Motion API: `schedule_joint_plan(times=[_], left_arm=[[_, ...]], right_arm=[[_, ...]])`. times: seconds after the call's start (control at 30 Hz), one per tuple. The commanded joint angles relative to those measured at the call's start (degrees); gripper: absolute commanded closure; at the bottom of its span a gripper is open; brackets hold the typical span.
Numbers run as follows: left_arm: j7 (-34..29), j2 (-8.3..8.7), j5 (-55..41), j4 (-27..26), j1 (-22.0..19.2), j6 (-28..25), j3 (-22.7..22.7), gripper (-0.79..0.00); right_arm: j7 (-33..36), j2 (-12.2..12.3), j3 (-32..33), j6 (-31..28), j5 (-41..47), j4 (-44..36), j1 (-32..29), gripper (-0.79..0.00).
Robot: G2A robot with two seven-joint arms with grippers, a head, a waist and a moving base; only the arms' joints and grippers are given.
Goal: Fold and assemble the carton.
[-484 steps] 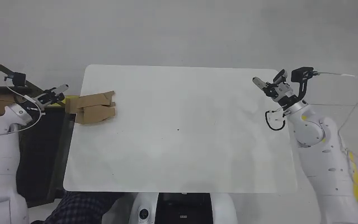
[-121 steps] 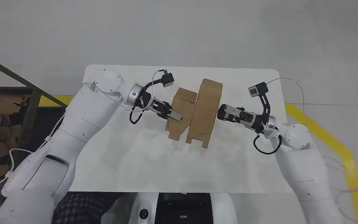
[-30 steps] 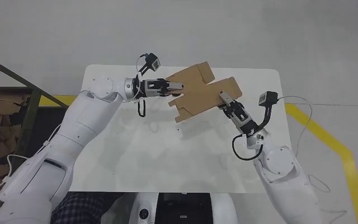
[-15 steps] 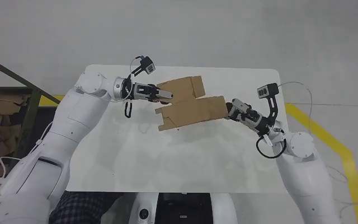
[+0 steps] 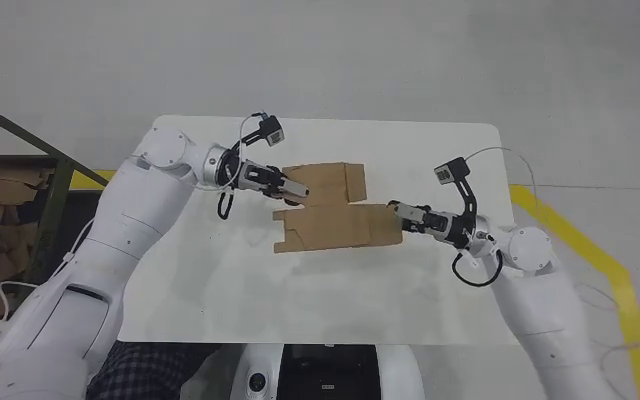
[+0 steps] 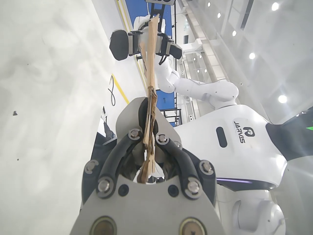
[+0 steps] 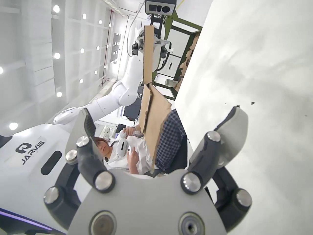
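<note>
A flattened brown carton (image 5: 325, 205) hangs over the middle of the white table (image 5: 200, 290), stretched between both arms. My left gripper (image 5: 297, 190) is shut on the carton's far left edge. In the left wrist view the pads pinch the cardboard edge (image 6: 149, 123), and the sheet (image 6: 151, 57) runs edge-on away from them. My right gripper (image 5: 401, 214) stands at the carton's right end. In the right wrist view its fingers (image 7: 85, 123) are spread wide, with the carton (image 7: 152, 116) standing between them and touching neither pad.
A dark rack (image 5: 40, 160) stands off the table's left side, with more cardboard (image 7: 188, 57) stacked beside the table edge. A yellow floor line (image 5: 570, 235) runs at the right. Bare table surface lies in front of the carton.
The carton has swung down from a tilt near the far side to lie about level over the centre. Both grippers moved with it toward the near side.
</note>
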Motion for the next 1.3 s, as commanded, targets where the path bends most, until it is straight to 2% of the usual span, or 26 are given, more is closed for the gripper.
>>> schedule_joint_plan(times=[0.0,0.07,0.17,0.2,0.27,0.3,0.33,0.37,0.53,0.73,0.93,1.17,1.2,1.23,1.27], left_arm=[[0.22,-0.05,0.62,-0.15,0.0,-0.21,0.25,0.0],[0.38,-0.09,1.18,-0.23,-0.07,-0.37,0.5,0.0],[0.57,-0.13,1.61,-0.14,-0.21,-0.57,0.7,0.0],[0.65,-0.14,1.74,-0.14,-0.28,-0.65,0.74,0.0],[0.85,-0.14,2.05,-0.04,-0.41,-0.84,0.8,0.0],[0.89,-0.14,2.24,0.02,-0.49,-0.88,0.85,0.0],[0.95,-0.14,2.35,0.02,-0.56,-0.95,0.88,0.0],[1.0,-0.14,2.49,0.08,-0.62,-0.99,0.92,0.0],[1.11,-0.2,2.84,0.43,-0.82,-1.11,1.33,0.0],[0.99,-0.3,2.95,0.85,-1.19,-0.99,1.86,0.0],[0.62,-0.3,2.77,0.36,-1.54,-0.62,2.13,0.0],[0.63,-0.23,2.39,0.14,-1.57,-0.62,2.2,0.0],[0.7,-0.22,2.31,0.09,-1.56,-0.69,2.18,-0.185],[0.93,-0.2,2.26,0.05,-1.51,-0.92,2.11,-0.449],[1.14,-0.16,2.23,0.02,-1.41,-1.13,2.03,-0.785]], right_arm=[[0.69,0.01,-0.59,0.47,0.3,-0.14,0.05,-0.785],[1.1,0.02,-1.09,0.92,0.7,-0.21,0.12,-0.785],[1.98,0.06,-1.88,1.29,0.49,-0.26,0.24,-0.699],[2.32,0.08,-2.13,1.23,0.37,-0.18,0.28,-0.631],[2.76,0.12,-2.5,1.08,0.32,-0.11,0.27,-0.548],[2.89,0.14,-2.63,1.05,0.37,-0.03,0.27,-0.422],[2.96,0.17,-2.71,0.98,0.45,0.03,0.29,-0.354],[2.95,0.19,-2.79,0.89,0.48,0.09,0.28,-0.329],[2.9,0.33,-3.18,0.66,-0.21,0.47,0.44,-0.243],[3.23,0.54,-3.59,0.73,-1.35,0.65,0.74,-0.179],[2.82,0.75,-3.86,0.85,-2.41,0.79,0.9,0.0],[2.91,0.97,-4.17,0.69,-2.42,0.78,1.02,0.0],[2.8,1.0,-4.16,0.61,-2.41,0.79,1.03,0.0],[2.66,1.02,-4.18,0.57,-2.34,0.8,1.0,0.0],[2.4,1.04,-4.13,0.53,-2.14,0.77,0.97,0.0]])
